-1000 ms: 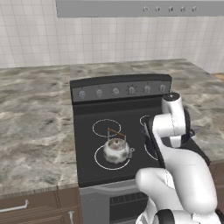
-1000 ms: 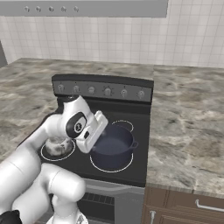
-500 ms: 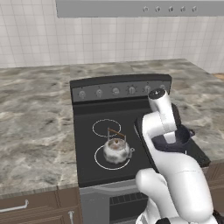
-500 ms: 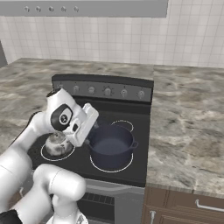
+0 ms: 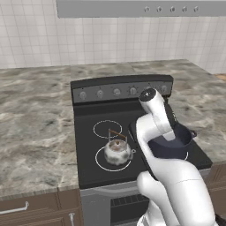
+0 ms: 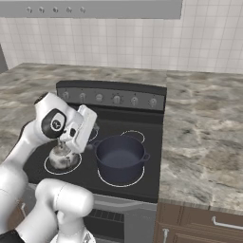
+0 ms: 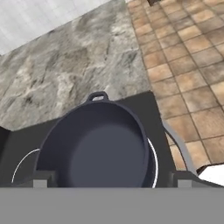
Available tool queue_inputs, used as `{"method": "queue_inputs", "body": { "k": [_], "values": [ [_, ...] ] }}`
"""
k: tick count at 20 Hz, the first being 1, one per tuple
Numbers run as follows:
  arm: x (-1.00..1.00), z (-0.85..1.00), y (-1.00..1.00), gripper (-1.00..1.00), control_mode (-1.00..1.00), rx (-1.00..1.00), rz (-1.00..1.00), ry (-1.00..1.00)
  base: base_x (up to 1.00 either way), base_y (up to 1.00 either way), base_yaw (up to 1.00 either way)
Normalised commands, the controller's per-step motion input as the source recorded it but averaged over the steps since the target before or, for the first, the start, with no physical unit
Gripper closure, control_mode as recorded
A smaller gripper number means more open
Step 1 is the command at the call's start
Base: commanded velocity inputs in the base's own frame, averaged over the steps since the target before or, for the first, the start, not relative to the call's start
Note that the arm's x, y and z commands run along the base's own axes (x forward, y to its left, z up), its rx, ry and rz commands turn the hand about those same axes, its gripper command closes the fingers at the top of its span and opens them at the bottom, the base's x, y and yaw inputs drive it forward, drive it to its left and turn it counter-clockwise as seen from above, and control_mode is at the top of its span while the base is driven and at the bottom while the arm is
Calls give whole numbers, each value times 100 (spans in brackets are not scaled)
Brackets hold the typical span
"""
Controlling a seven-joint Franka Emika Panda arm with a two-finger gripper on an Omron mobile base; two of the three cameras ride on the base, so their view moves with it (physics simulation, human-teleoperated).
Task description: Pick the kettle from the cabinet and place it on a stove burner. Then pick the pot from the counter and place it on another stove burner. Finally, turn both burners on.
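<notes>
— Stovetop (image 5: 88, 145) between marble counters (image 5: 31, 128): what sits on it?
— Kettle (image 5: 117, 151) on the front left burner, pot (image 6: 119, 157) on the front right.
— And the gripper (image 7: 111, 181)?
— Above the pot, fingers spread apart, holding nothing.

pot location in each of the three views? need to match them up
Left base view: pot at centre right, front right burner, partly behind the arm.
Right base view: pot at centre, lower middle, right of the kettle.
Hand view: pot at lower centre.
Shared landmark: black stove.
</notes>
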Motion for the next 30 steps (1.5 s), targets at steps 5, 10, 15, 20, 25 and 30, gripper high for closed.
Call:
{"method": "queue_inputs", "body": {
  "k": [5, 10, 15, 20, 25, 30],
  "values": [
    [0, 18, 22, -100, -100, -14, 14, -2, 0, 0, 0],
    [0, 12, 27, -100, -100, -15, 18, -3, 0, 0, 0],
    [0, 4, 41, -100, -100, -13, 17, -3, 0, 0, 0],
    [0, 0, 54, -100, -100, -12, 14, -1, 0, 0, 0],
    [0, 0, 45, -100, -100, -13, 12, -3, 0, 0, 0],
    [1, 0, 9, -100, -100, -1, 1, 0, 0, 0, 0]
  ]
}}
